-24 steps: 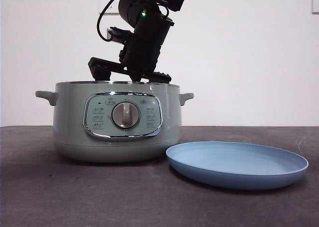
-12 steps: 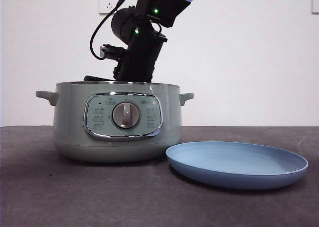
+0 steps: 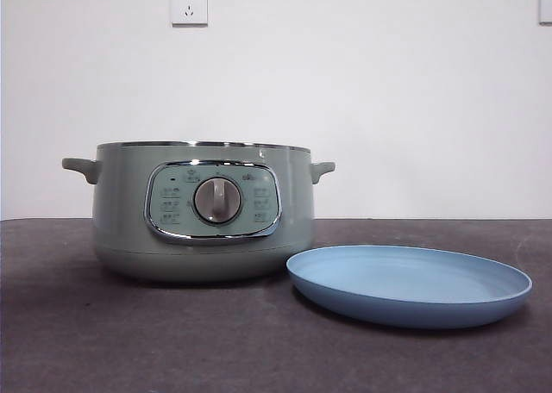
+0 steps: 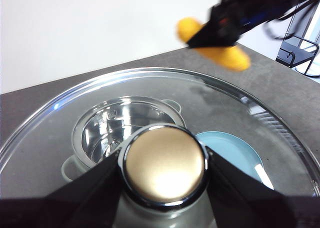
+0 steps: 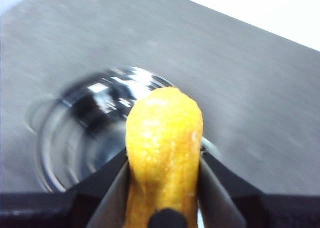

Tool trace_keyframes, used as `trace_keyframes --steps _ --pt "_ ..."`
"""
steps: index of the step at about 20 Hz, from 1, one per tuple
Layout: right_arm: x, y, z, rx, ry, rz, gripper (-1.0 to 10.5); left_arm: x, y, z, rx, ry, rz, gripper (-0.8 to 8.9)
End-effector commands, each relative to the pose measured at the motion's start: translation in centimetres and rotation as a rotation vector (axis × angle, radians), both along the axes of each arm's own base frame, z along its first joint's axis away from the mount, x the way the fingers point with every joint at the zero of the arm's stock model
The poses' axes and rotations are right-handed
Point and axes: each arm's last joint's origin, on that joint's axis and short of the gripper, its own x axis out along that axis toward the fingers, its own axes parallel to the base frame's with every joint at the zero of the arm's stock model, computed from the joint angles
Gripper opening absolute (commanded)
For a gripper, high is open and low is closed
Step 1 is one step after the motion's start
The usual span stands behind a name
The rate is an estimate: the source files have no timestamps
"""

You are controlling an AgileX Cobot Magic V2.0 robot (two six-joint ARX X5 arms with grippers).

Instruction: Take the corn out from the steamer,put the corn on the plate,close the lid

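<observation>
The right gripper clamped the corn high above the open steamer; the left gripper gripped the lid by its knob.

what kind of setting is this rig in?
Likely a lab bench mocked up as a kitchen: the steamer and plate sit on a dark table against a bare white wall with a socket.

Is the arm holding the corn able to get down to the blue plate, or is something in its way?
Probably yes. The right gripper holds the corn high above the pot, and the plate lies bare beside it. The left gripper holds the lid up elsewhere.
</observation>
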Motion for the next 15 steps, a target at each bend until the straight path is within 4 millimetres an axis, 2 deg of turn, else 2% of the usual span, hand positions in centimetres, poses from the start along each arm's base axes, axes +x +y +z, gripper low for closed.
trace_keyframes --steps 1,4,7,11,15 --pt "-0.5 -2.5 0.2 -0.042 0.032 -0.037 -0.1 -0.3 0.1 0.8 -0.021 -0.069 -0.006 -0.08" --pt "-1.3 -4.9 -0.3 -0.05 0.045 -0.084 -0.1 -0.3 0.1 0.8 -0.022 -0.07 -0.006 -0.09" --pt "-2.4 -7.4 -2.9 -0.041 0.059 -0.144 -0.1 -0.3 0.1 0.8 -0.022 -0.069 -0.006 -0.08" --pt "-3.4 -10.1 -9.6 0.075 0.12 -0.182 -0.1 -0.3 0.1 0.8 -0.022 -0.069 -0.006 -0.08" --pt "-3.2 -10.2 -16.9 0.147 0.201 -0.211 -0.1 -0.3 0.1 0.8 -0.021 -0.068 -0.006 -0.08"
